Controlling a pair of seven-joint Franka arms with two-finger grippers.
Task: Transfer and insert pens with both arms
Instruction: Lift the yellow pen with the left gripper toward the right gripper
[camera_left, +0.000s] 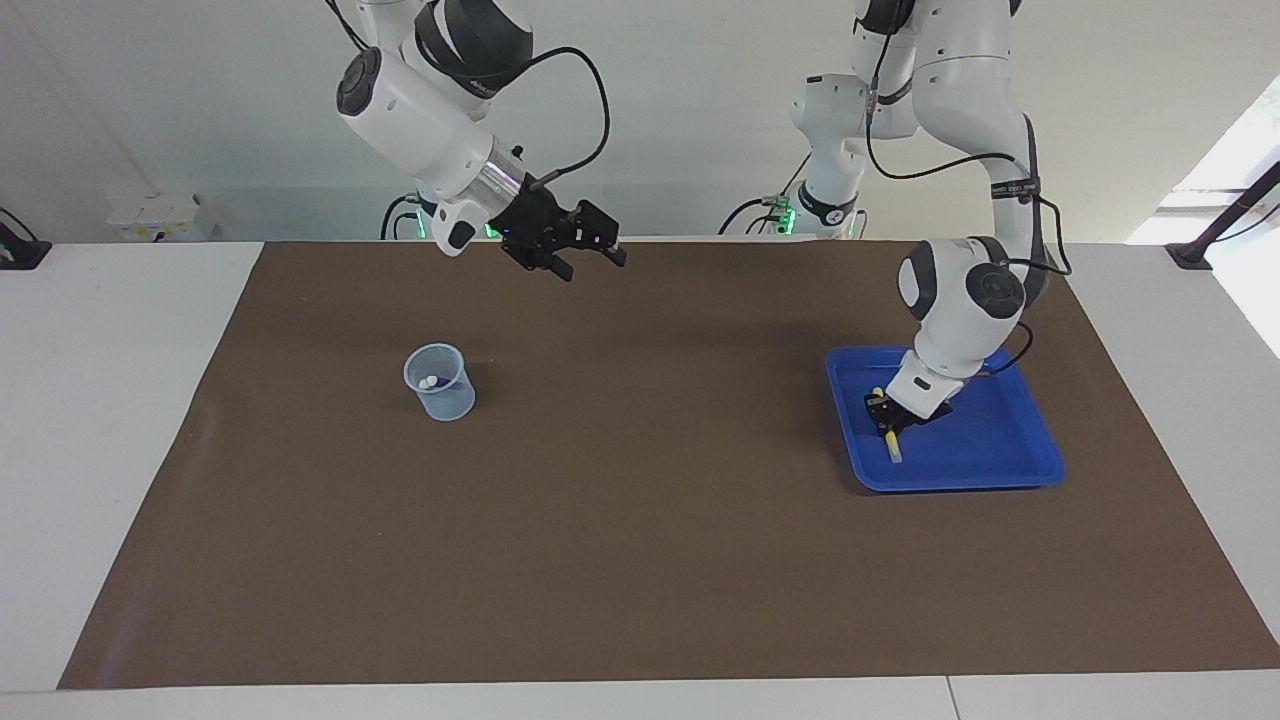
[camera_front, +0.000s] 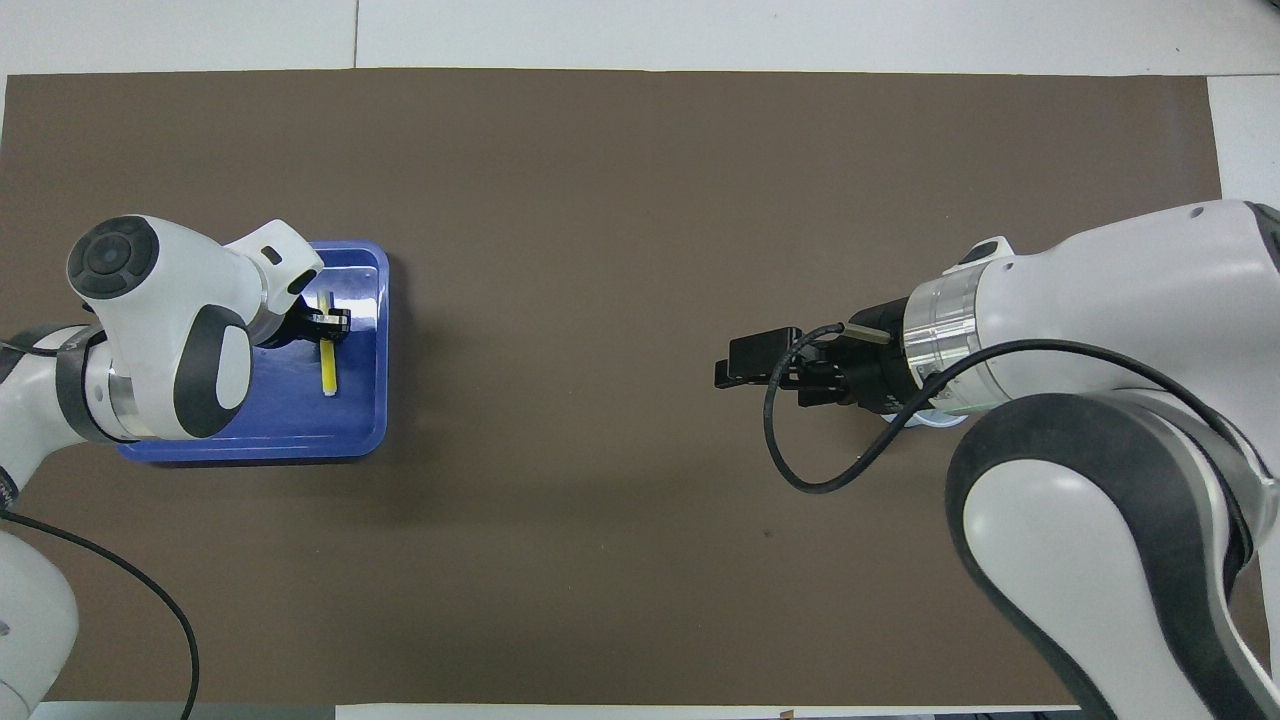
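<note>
Yellow pen (camera_left: 888, 437) in tray (camera_left: 1010, 470), long axis running away from robots. Left gripper (camera_left: 886, 422) clamped on upper end. Right gripper (camera_left: 592, 247) spread, empty, well apart from tray.

Left arm (camera_left: 965, 290): descends from its base, forearm folded steeply down, wrist canted slightly toward the desk's middle; left gripper (camera_left: 888, 424) held low, pointing down, jaws closed tight. Right arm (camera_left: 420, 90): raised high, forearm angled down and toward the desk's middle, silver wrist ring showing, black cable looping off the wrist; right gripper (camera_left: 585, 250) carried well above the desk, slanted downward, aimed toward the left arm's end, jaws spread wide and holding nothing.
</note>
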